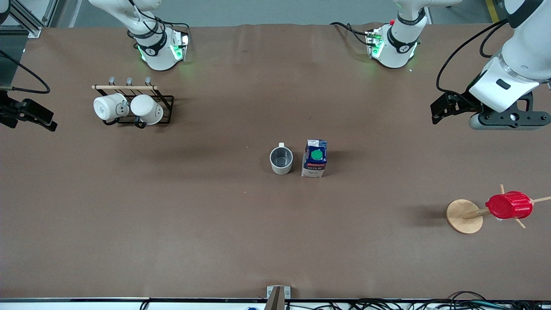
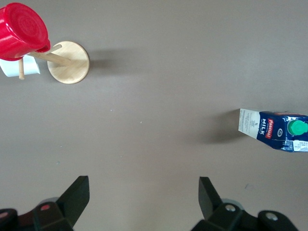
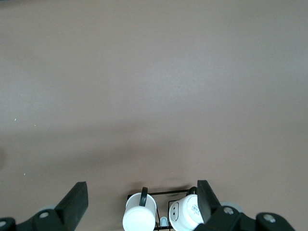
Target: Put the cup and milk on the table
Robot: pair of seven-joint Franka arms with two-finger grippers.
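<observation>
front view: table (image 1: 172,224) bears milk (image 1: 314,158) upright mid-table, cup (image 1: 281,160) just beside it toward the right arm's end, apart. left gripper (image 1: 443,110) and right gripper (image 1: 34,118) hang wide open over the table ends, empty. placement judged complete; next calls only for arms waiting clear.

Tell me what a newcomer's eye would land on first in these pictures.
First the milk carton with its green cap and the cup, standing side by side but apart in the middle of the table. Next the red cup on a wooden stand toward the left arm's end, and two white mugs on a black rack toward the right arm's end. Both tools, left and right, hang open at the table's ends, holding nothing.
</observation>
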